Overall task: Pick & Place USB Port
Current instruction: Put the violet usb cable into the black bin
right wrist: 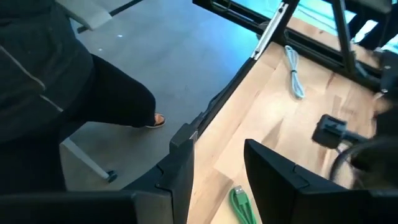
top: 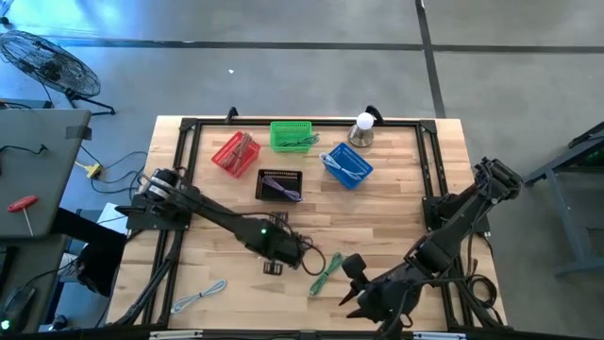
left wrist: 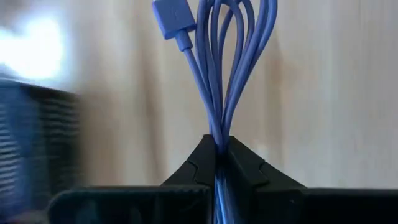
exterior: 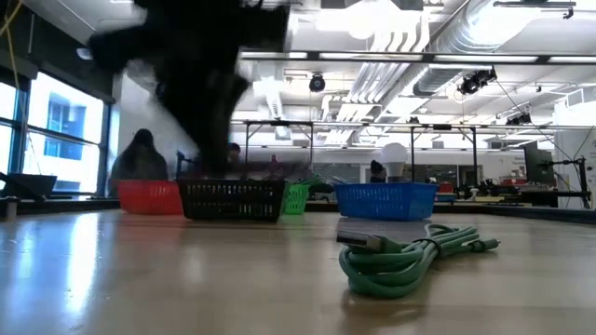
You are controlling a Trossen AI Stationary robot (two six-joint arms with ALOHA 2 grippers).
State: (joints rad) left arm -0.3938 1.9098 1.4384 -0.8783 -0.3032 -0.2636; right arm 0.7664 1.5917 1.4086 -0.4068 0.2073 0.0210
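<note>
A light wooden table (top: 377, 227) sits on a grey concrete floor (top: 283, 76), framed by a black metal rail (top: 283, 123). A white bulb-like object (top: 363, 127) stands at the table's far edge. Off the table, a floor fan (top: 47, 61) lies at the far corner, and a grey side desk (top: 38, 161) holds a red-handled tool (top: 21, 204). A yellow connector (top: 92, 170) lies on the floor nearby. Beyond the table, the room has large windows (exterior: 56, 130) and ceiling ducts (exterior: 466, 37). A person in dark clothing (right wrist: 56, 81) stands beside the table's edge.
</note>
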